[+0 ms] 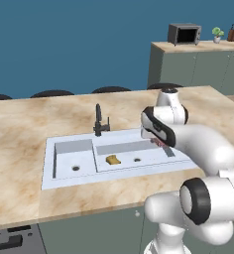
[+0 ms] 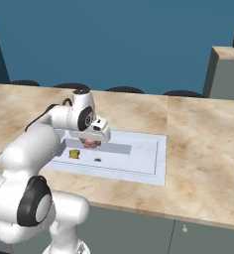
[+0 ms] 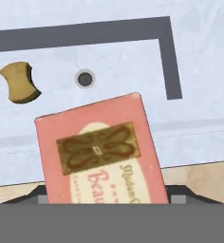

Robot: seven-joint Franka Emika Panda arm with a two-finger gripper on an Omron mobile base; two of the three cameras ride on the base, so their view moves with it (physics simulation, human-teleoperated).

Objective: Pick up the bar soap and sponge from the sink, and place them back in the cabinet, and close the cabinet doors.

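The hand view gives the closest look at the bar soap [image 3: 100, 151]: a pinkish-red block with a brown ornamental patch and pale script on its face, slightly tilted, its lower end running down between the dark finger tips at the bottom of the picture. The hand [image 3: 104, 201] is clenched on the soap and holds it above the sink [image 3: 199, 71]. Beyond the soap the same view shows the sponge [image 3: 20, 82], a mustard-brown block with pinched sides, lying on the pale floor of the longer basin just left of the round drain [image 3: 85, 78].

From the left base view the soap [image 1: 157, 143] is a small reddish sliver under the hand [image 1: 158, 141], over the right part of the longer basin. This view alone shows the thin black faucet [image 1: 99, 121] standing at the far rim of the sink [image 1: 49, 168], and the smaller basin on the left with its own drain. The sponge [image 1: 113, 159] rests in the longer basin, near its left end and well apart from the hand.

The right base view shows the hand [image 2: 91, 144] pointing down with the soap [image 2: 91, 144] in it, just above the sink [image 2: 158, 158], and the sponge [image 2: 74, 154] on the basin floor to the left. The sink is set into a marbled beige surface [image 2: 198, 149].
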